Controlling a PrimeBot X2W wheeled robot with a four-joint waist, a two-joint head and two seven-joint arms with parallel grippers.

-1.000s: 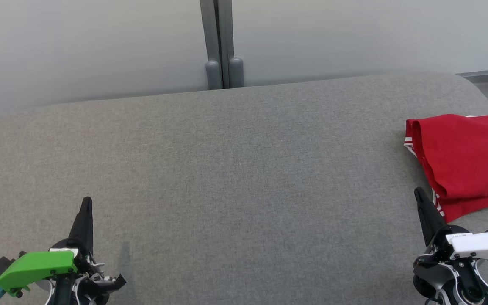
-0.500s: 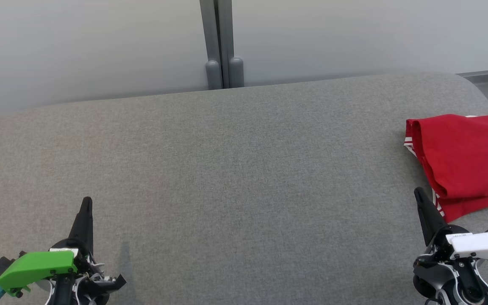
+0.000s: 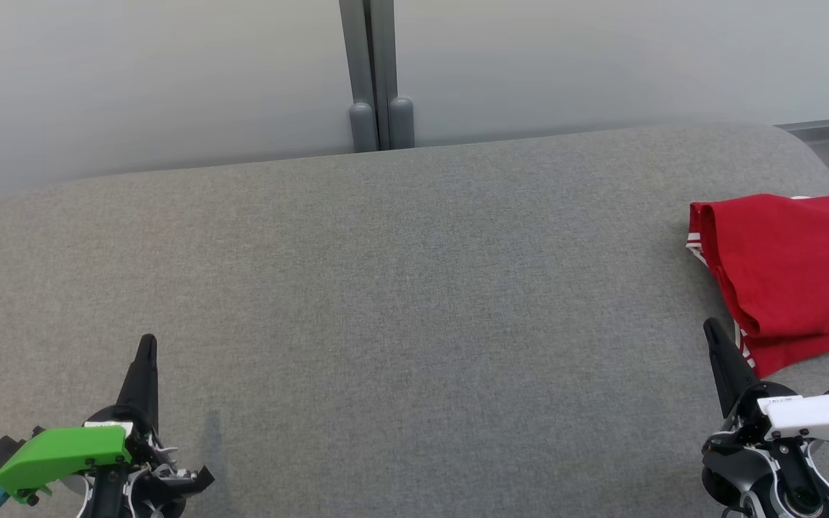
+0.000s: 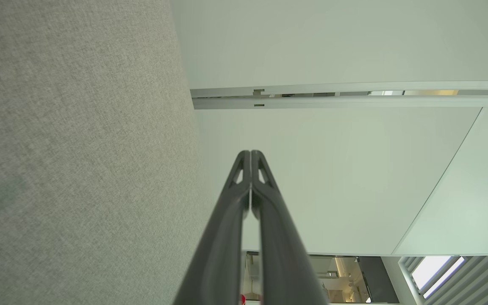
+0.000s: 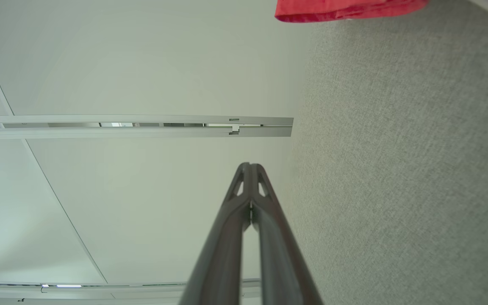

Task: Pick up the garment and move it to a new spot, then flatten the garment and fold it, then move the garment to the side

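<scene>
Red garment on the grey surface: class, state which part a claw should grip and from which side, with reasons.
Probably grip the red garment at its near left corner, where folded layers stack into a lip. Come in low from the left with the right claw, now shut beside that corner; the rest lies flat, with little to pinch.

A grey, woven-fabric bench (image 3: 386, 288) with rounded far corners spans the scene from left to right. Behind its far edge stand pale, plain wall panels (image 3: 134, 72), split near the middle by a grey upright post (image 3: 370, 57). Two short, round-topped grey stubs (image 3: 360, 126) stand side by side at the post's foot, touching the bench's far edge. At the far right, a grey rail (image 3: 817, 124) runs along the wall's base. The left wrist view catches slatted blinds (image 4: 439, 275) beyond the panels.
</scene>
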